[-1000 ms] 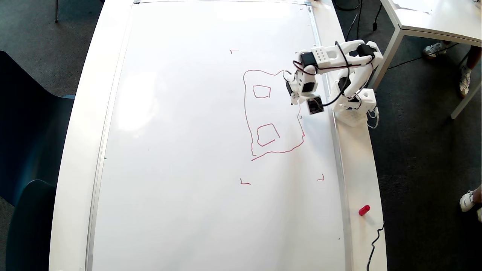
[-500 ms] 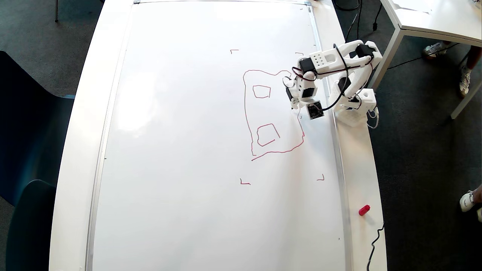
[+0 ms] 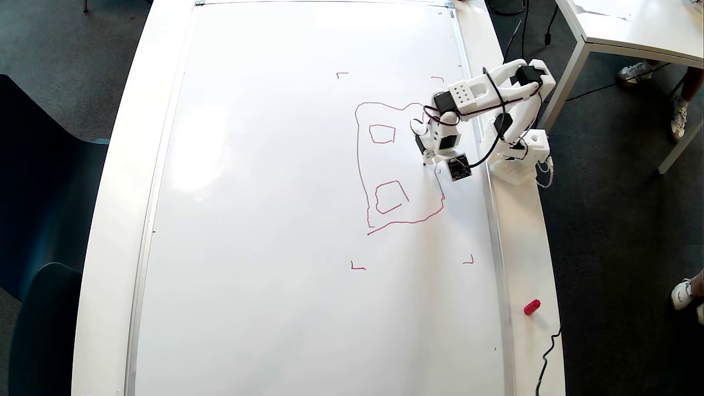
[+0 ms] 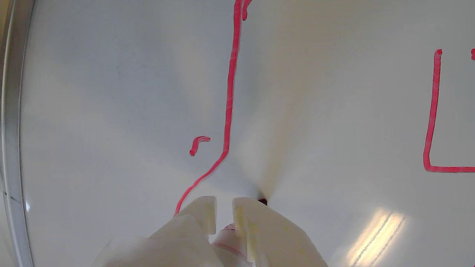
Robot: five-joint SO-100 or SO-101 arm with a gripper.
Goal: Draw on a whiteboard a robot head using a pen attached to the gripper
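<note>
Overhead view: you see the whiteboard (image 3: pixel 264 220) lying flat on a white counter (image 3: pixel 110 231) and covering most of it, with the arm's base (image 3: pixel 517 159) standing on the counter strip along the board's right edge. The arm reaches left over the board, and your hand (image 3: pixel 426 160) points down at the right side of the robot head (image 3: pixel 360 165), a wobbly red outline that so far encloses two small squares, one above the other in this view. Small red corner marks (image 3: pixel 357 267) sit around the drawing, apart from it. A loose red cap (image 3: pixel 531 307) lies on the counter strip, well below the arm's base and well apart from the drawing. Wrist view: the hand (image 4: pixel 224 213) enters from the bottom edge, its two white fingers (image 4: pixel 202 215) closed around the pen (image 4: pixel 226 241), whose white body with a red band shows in the narrow gap between them. A dark tip (image 4: pixel 262 202) shows just beside the right finger, at the board surface; you cannot tell whether it touches. The long red outline stroke (image 4: pixel 231 92) runs down the board and bends left toward the fingers, a short red tick (image 4: pixel 198 144) lies just to its left, and part of a square (image 4: pixel 430 141) appears at the right edge. The board's silver frame (image 4: pixel 9 111) runs along the left edge.
</note>
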